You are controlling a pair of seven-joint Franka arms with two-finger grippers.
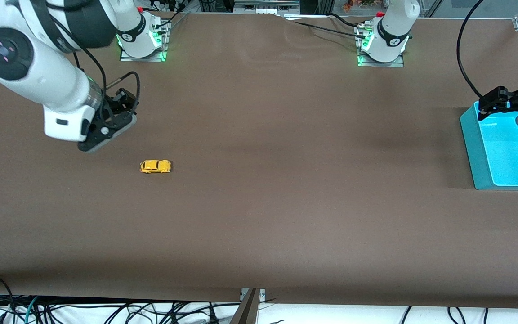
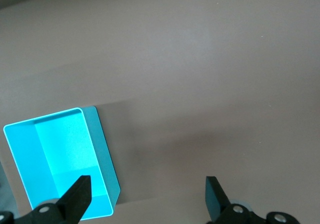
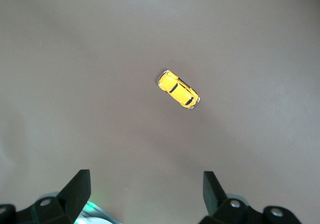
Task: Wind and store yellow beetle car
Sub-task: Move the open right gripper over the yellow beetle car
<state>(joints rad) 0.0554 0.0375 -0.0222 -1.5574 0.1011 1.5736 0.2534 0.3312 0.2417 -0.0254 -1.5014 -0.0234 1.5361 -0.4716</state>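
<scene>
The yellow beetle car (image 1: 155,166) stands on its wheels on the brown table, toward the right arm's end. It also shows in the right wrist view (image 3: 178,89). My right gripper (image 1: 106,130) hangs open and empty in the air over the table beside the car, its fingers (image 3: 77,186) wide apart. My left gripper (image 1: 497,101) is open and empty, up over the rim of the turquoise bin (image 1: 502,153) at the left arm's end; its fingertips (image 2: 80,191) are wide apart, one over the bin (image 2: 60,154).
The brown table (image 1: 286,180) is bare apart from the car and the bin. The arm bases (image 1: 142,40) stand at the edge farthest from the front camera. Cables hang below the edge nearest the front camera.
</scene>
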